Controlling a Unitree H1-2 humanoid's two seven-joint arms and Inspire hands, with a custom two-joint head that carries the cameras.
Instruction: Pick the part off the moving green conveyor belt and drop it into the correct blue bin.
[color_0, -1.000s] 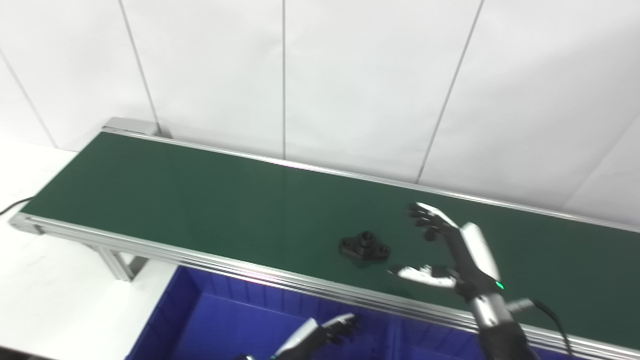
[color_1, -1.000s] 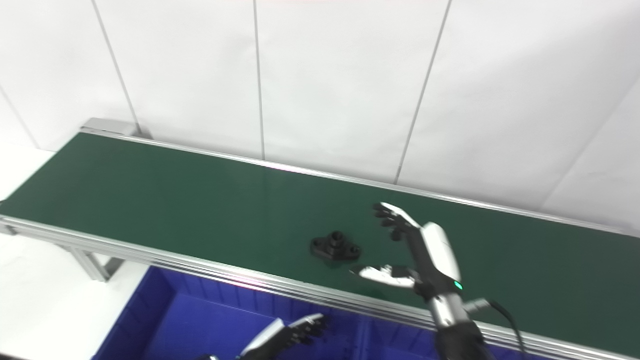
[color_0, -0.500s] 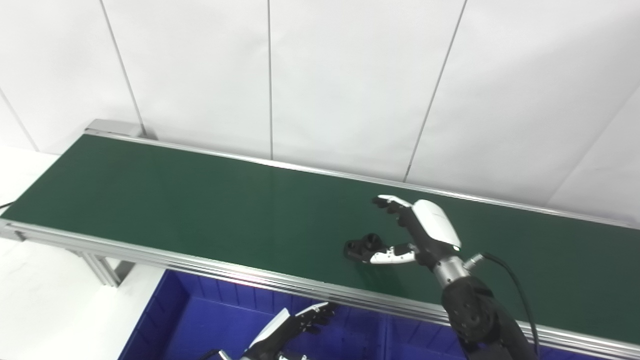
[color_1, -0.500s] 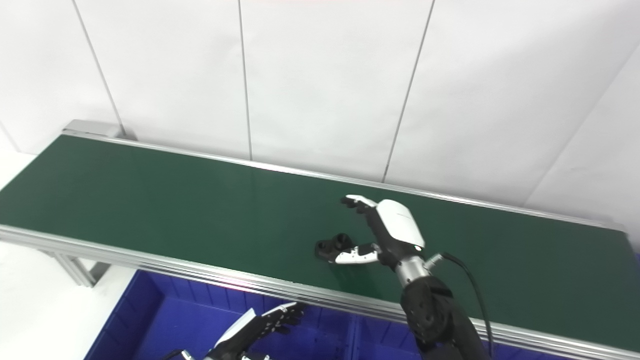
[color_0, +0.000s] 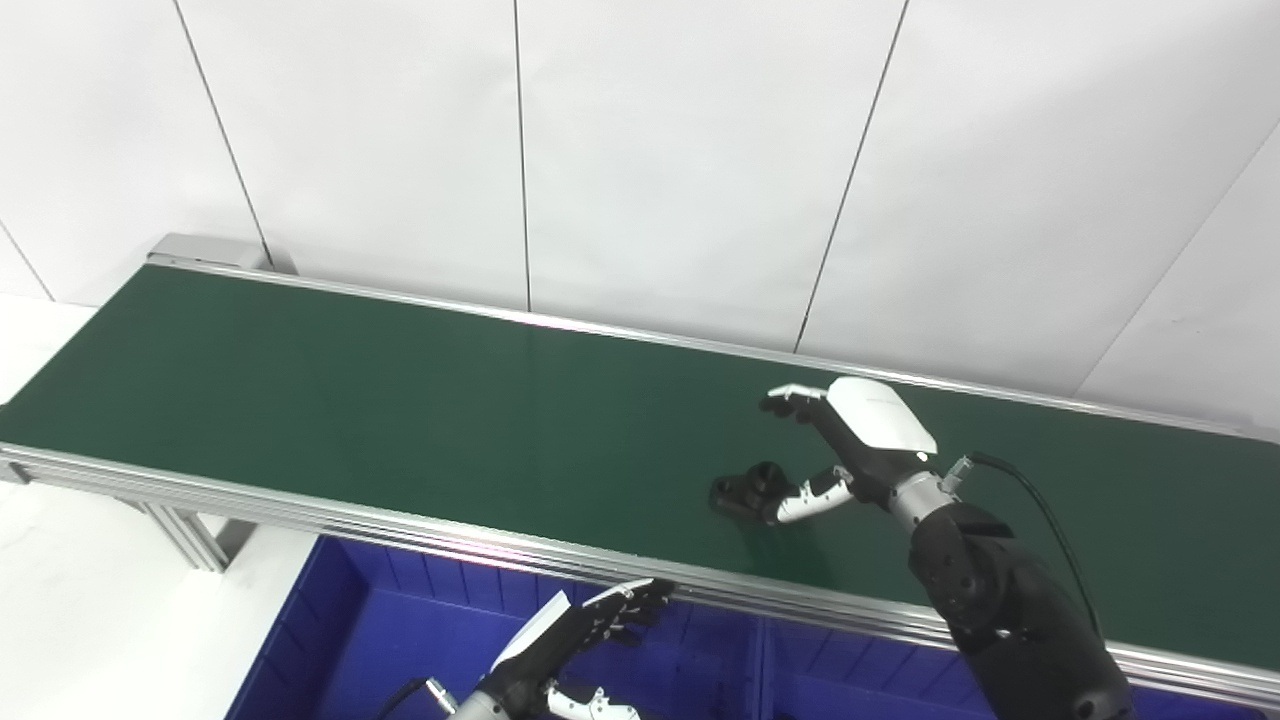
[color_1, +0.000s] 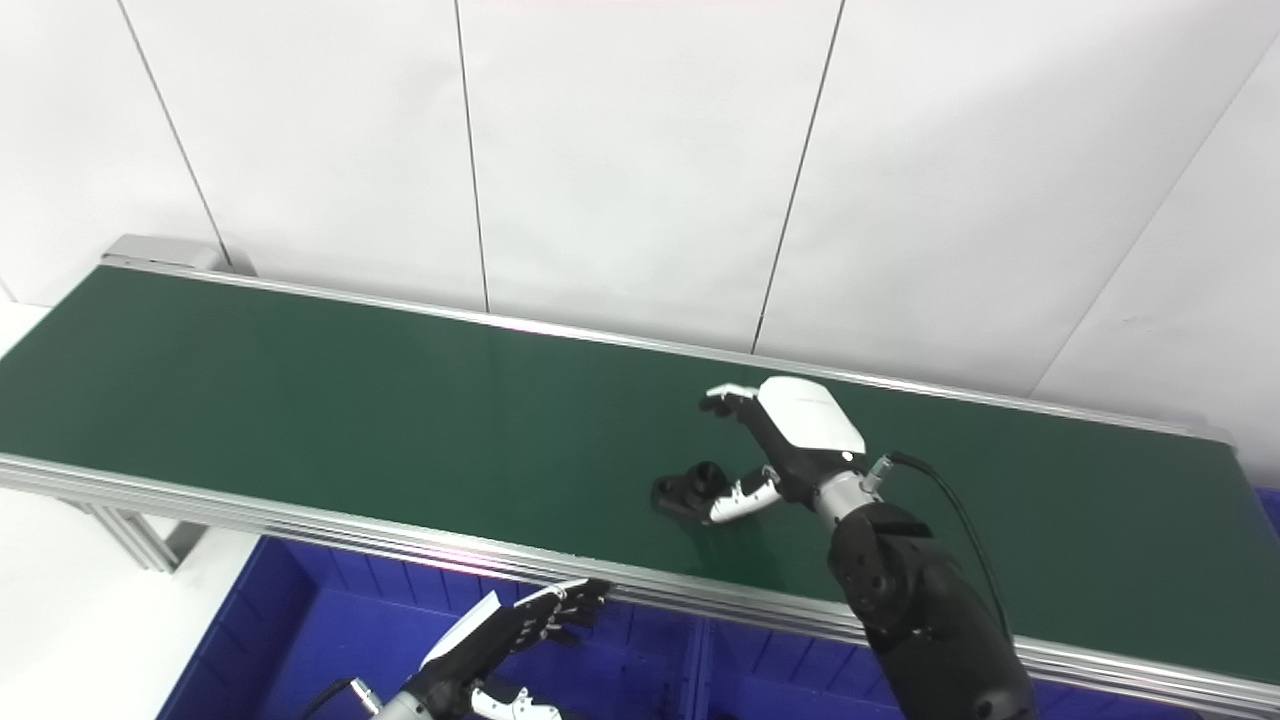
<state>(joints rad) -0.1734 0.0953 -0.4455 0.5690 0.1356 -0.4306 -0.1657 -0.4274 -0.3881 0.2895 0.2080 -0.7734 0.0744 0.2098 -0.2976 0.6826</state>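
A small black part (color_0: 742, 489) lies on the green conveyor belt (color_0: 400, 400), near its front edge. My right hand (color_0: 845, 440) hovers over the belt with its fingers apart; its thumb lies across the part's right end and the other fingers arch above and behind it. It has no grip on the part. My left hand (color_0: 580, 632) is open and empty, held low in front of the belt over the blue bin (color_0: 400, 640). The part also shows in the right eye view (color_1: 685, 490).
The belt's aluminium front rail (color_0: 300, 510) runs between the belt and the bins. A divider (color_0: 760, 670) separates the left bin from another blue bin to the right. A white panelled wall (color_0: 640, 150) stands right behind the belt. A black cable (color_0: 1040, 510) trails from my right wrist.
The camera has shifted. My right hand has moved left onto the part and turned palm down, thumb now over its right end. The left hand has risen slightly over the bin.
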